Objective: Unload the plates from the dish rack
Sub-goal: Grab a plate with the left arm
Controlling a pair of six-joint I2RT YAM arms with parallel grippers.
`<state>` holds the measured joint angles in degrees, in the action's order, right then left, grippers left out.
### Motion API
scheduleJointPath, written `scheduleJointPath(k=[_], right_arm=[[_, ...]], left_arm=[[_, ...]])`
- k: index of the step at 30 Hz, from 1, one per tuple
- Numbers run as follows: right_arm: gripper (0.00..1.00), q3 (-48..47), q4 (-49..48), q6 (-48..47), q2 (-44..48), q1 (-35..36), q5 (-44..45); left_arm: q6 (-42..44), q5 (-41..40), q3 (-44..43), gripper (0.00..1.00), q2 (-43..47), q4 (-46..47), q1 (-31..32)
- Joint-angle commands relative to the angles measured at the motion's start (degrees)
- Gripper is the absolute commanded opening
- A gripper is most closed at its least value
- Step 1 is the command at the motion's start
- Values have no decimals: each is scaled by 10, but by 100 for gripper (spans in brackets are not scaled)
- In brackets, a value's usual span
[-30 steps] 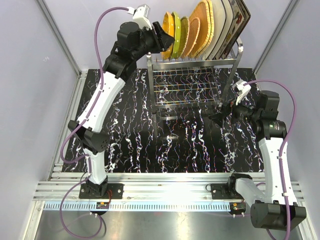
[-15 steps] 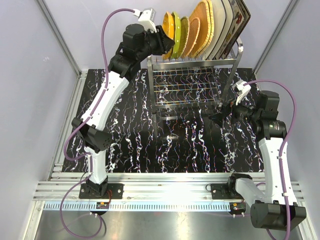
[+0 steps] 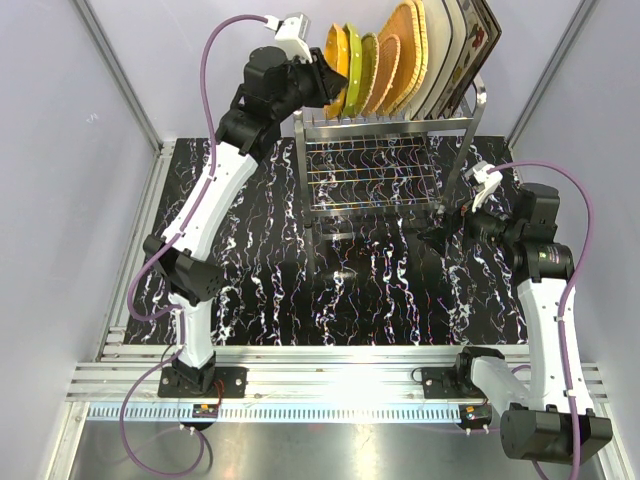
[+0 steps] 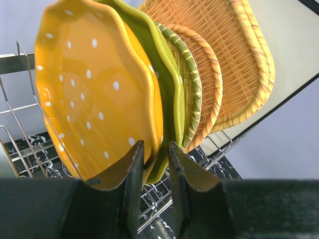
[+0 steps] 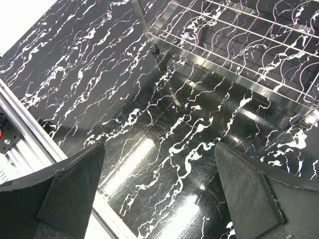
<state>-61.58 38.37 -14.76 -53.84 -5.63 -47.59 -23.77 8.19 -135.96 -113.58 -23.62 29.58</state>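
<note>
The dish rack point(image 3: 385, 125) stands at the back of the table, with the plates upright in its top prongs. From the left they are an orange dotted plate point(image 3: 337, 48), a lime-green plate point(image 3: 354, 62), orange woven plates point(image 3: 405, 50) and cream square ones point(image 3: 450, 55). My left gripper point(image 3: 334, 78) is raised at the rack's left end. In the left wrist view my left gripper point(image 4: 155, 145) is nearly shut on the lower rim of the orange dotted plate point(image 4: 94, 99). The lime-green plate's point(image 4: 168, 84) edge is also between its fingers. My right gripper point(image 5: 159, 149) hangs wide open and empty over the table.
The rack's lower grid shelf point(image 5: 239, 50) is bare and lies just ahead of my right gripper point(image 3: 432, 235). The black marbled table point(image 3: 260, 270) spreads left and in front of the rack. Metal rails point(image 3: 330, 385) run along the near edge. Grey walls close the sides.
My left gripper has shifted only slightly at the end plates and its jaws have narrowed around the orange plate's rim. The right arm has barely moved.
</note>
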Motion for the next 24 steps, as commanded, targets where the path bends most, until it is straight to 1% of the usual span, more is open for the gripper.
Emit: scheduleJointPath(k=[1,7,13,19,23,24], right_arm=[[100,1,-16,-3,10,1,-3],[100,0,-17,-3,10,1,-6],[99,0,-18,-4,10,2,-5],[100,-1,-18,-2,11,1,-2],[100,-1,-17,-2,11,2,0],[100,-2,-17,-1,11,1,0]], left_arm=[[20,-3,2,27,1,38,-1],[55,-16,13,24,-2,39,0],[96,-43,20,24,-5,33,5],[129,-60,41,23,-5,52,7],[135,-55,52,15,-7,71,7],[136,-52,54,10,-4,74,7]])
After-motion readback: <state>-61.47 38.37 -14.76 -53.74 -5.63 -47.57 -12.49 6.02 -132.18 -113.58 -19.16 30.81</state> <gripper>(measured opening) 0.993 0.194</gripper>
